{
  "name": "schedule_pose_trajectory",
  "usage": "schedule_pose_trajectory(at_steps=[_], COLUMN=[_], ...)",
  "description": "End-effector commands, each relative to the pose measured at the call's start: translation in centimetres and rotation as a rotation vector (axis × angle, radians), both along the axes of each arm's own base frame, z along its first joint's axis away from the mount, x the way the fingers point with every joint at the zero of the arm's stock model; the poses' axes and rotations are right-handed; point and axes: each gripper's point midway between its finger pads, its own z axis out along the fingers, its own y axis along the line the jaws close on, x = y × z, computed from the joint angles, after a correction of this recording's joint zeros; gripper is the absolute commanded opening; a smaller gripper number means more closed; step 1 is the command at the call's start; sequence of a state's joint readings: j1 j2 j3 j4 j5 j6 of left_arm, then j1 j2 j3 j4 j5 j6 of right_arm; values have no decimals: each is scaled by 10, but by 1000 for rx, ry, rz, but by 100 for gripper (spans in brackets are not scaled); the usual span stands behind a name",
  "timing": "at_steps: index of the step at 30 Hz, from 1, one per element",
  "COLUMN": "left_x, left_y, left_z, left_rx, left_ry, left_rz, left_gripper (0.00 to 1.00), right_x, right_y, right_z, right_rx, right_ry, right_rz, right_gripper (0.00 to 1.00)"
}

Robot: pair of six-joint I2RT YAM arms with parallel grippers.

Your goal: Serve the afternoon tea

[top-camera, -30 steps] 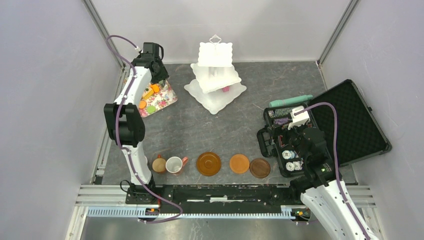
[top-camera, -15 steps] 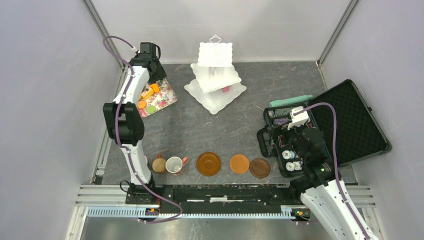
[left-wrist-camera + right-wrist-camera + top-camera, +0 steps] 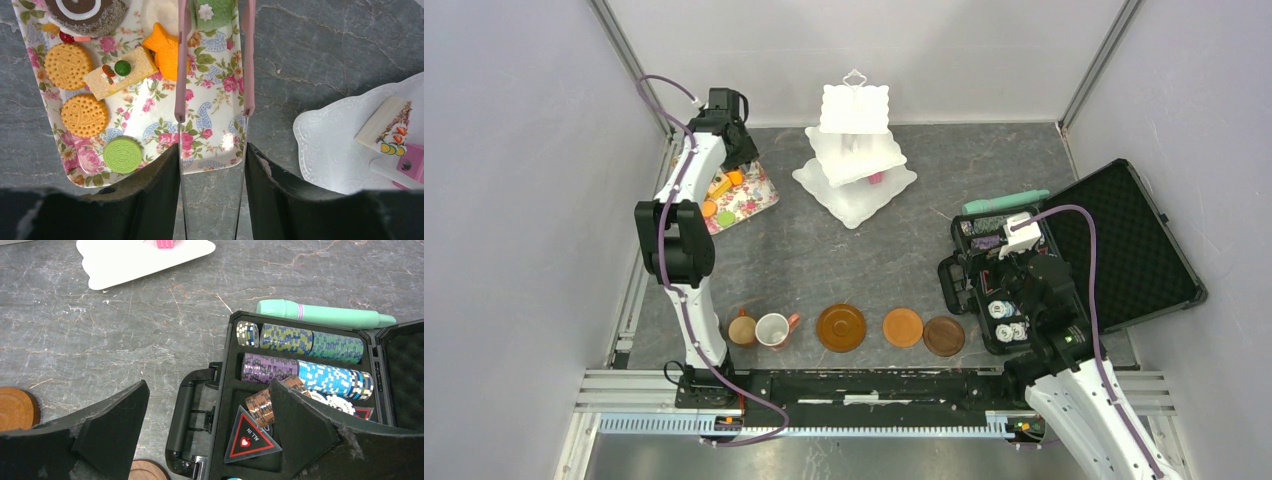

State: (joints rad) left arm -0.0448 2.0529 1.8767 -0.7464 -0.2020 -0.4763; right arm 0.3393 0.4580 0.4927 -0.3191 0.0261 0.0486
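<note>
Left pincer (image 3: 214, 112): partly open, empty, above floral tray (image 3: 220, 65) of toy cakes (image 3: 120, 72); right pincer (image 3: 210, 430): wide open, empty, over chip case (image 3: 200, 405)

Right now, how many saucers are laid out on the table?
3, in a row near the front edge: a large brown saucer, an orange saucer to its right, and a dark brown saucer beside the black case.

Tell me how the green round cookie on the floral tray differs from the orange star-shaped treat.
The green round cookie is a ridged disc lying near the floral tray's near edge; the orange star-shaped treat is pointed, smooth and lies farther up, beside the sliced cake. Both lie flat on the tray, untouched.
</note>
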Motion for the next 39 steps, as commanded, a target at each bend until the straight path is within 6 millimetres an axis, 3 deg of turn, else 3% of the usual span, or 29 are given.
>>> schedule_pose_trajectory(at_steps=[1,12,15,26,33,39], left_x=[19,21,20,-6,-37,-69], left_y=[9,10,10,8,-24,-67], left_z=[16,13,16,60,86,83], left_rx=[32,28,32,49,63,-99], left_ry=[-67,-62,-66,-142,-166,-212], left_rz=[-20,-23,-25,-35,-106,-198], left_gripper=[53,48,42,28,27,27], right_x=[4,3,4,2,1,0], right_y=[2,3,3,2,1,1], right_z=[6,7,7,15,19,20], right_rx=[20,24,25,33,38,42], right_ry=[-27,-31,-32,-60,-79,-89], right_rz=[-2,4,3,4,-2,-1], right_gripper=[98,98,98,98,98,98])
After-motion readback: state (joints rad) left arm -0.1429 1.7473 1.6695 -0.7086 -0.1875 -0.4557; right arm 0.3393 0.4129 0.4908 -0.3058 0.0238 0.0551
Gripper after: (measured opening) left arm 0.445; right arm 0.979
